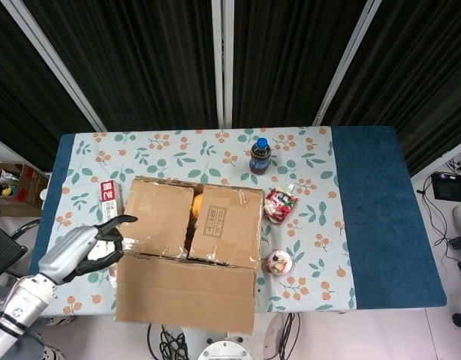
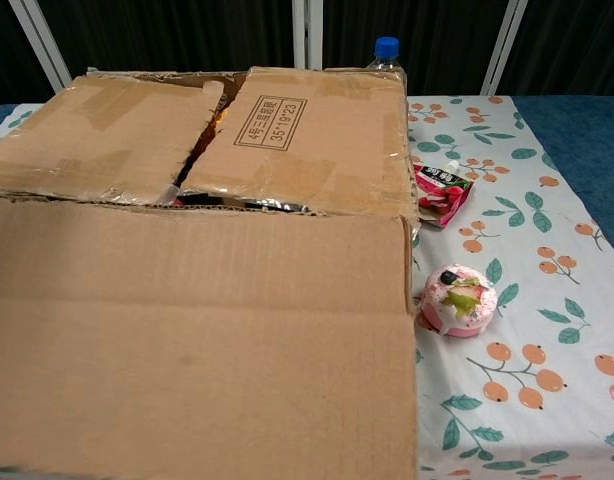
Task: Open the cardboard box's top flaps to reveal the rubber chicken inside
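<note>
At desk centre sits the box (image 1: 189,240), its near flap (image 1: 185,289) folded out toward 6 o'clock. Your left hand (image 1: 84,251), at 9 o'clock of it, is empty with fingers spread. Part the two inner flaps (image 2: 287,135) next, lifting outward from the seam. Only a yellow strip (image 1: 192,208) shows between them, likely the chicken.

Cardboard box (image 1: 193,225) sits on the worktop, brown, clear tape on the seams. Near long flap (image 1: 187,291) is folded fully out toward the robot, lying flat and overhanging the worktop's front edge. Two inner flaps (image 2: 297,140) are still down over the opening, the right one printed with a black label. Narrow gap between them shows a sliver of yellow-orange, the rubber chicken (image 1: 194,210); mostly hidden.
</note>
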Controlling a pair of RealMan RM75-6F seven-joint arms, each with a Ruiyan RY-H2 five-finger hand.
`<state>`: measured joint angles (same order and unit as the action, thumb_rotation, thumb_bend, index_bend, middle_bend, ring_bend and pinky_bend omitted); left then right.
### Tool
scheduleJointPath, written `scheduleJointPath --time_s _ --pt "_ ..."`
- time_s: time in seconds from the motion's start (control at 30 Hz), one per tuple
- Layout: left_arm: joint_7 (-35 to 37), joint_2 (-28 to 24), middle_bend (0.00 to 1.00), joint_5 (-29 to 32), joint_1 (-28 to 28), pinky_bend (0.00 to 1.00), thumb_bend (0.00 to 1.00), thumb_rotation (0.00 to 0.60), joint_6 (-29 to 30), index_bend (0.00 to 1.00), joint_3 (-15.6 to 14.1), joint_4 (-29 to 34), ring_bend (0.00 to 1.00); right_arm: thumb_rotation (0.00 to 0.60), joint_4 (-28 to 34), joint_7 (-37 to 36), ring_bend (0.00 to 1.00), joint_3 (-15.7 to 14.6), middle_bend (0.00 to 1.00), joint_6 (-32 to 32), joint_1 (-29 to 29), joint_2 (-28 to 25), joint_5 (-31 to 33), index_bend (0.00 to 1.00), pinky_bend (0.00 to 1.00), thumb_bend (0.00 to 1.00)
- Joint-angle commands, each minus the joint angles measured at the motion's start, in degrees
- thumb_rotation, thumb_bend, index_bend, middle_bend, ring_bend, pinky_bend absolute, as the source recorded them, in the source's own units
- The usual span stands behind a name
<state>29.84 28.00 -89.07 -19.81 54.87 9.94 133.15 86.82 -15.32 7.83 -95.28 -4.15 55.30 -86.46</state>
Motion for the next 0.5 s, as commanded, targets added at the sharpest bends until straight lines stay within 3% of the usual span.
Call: scheduleJointPath --time_s 0.03,0.1,0.17,0.3,0.4,0.5 --pt "-1.95 -0.83 0.41 -1.27 2.83 0.36 0.03 0.024 4.6 0.15 -1.64 -2.59 0.34 0.6 2.28 1.8 0.0 -0.41 0.0 0.76 1.25 -1.6 -2.25 0.0 0.0 0.06" --pt "-9.51 0.98 0.33 -0.14 4.51 0.36 0.06 0.082 7.61 0.15 -2.45 -4.72 0.28 0.6 4.96 3.79 0.0 -0.46 0.0 1.46 2.83 -3.17 -4.94 0.0 0.0 0.14" --pt "-18.22 4.31 0.28 1.09 6.39 0.34 0.1 0.178 11.49 0.15 -3.14 -6.93 0.23 0.6 7.94 5.29 0.0 -0.13 0.0 2.33 4.74 -4.74 -7.58 0.0 0.0 0.22" --pt "-34.23 15.64 0.21 1.31 10.63 0.29 0.11 0.298 21.25 0.16 -4.57 -14.66 0.19 0.6 16.64 8.65 0.0 1.37 0.0 8.83 11.23 -9.41 -12.0 0.0 0.0 0.45" --pt "-38.45 22.39 0.19 0.32 12.8 0.28 0.11 0.331 26.66 0.16 -5.1 -21.67 0.17 0.6 23.37 12.36 0.0 2.98 0.01 17.72 17.44 -12.42 -12.25 0.0 0.0 0.63" --pt "-38.29 26.27 0.19 0.81 14.35 0.27 0.11 0.341 29.57 0.16 -5.55 -26.85 0.17 0.6 28.99 18.97 0.0 5.4 0.04 28.84 24.86 -13.76 -9.6 0.02 0.0 0.73"
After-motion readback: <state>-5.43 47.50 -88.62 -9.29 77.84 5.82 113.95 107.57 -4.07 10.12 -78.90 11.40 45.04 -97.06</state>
